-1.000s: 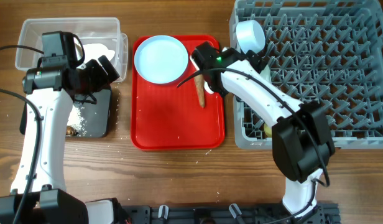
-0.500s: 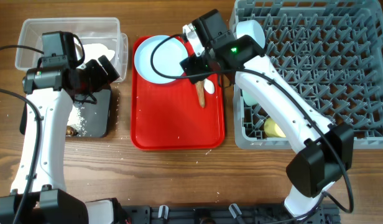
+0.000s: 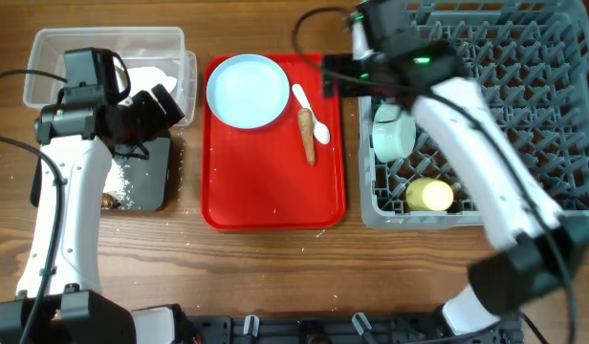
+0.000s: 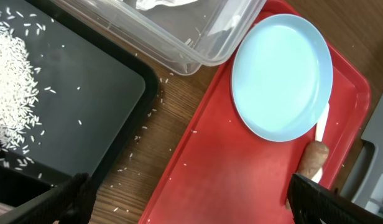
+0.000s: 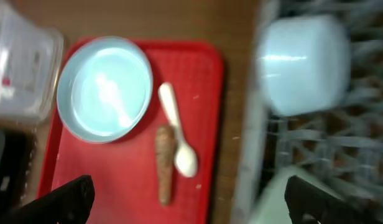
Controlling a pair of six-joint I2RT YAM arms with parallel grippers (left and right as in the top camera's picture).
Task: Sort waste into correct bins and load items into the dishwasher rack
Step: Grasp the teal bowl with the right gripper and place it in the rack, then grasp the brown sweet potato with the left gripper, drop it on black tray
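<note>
Left hand (image 4: 191,203) and right hand (image 5: 188,203) spread; rice (image 4: 11,93) in black tray (image 4: 101,109); bowl (image 3: 392,134), cup (image 3: 428,195) in rack (image 3: 534,115).

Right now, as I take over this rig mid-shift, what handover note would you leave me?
Left gripper: open, empty.
Right gripper: open, empty, near the rack's left edge.
Done: rice in the black tray; tissue in the clear tub; one bowl, another bowl and the yellow cup in the rack.
Left: plate and spoon to the rack, carrot stick to a bin; all three lie on the red tray.
</note>
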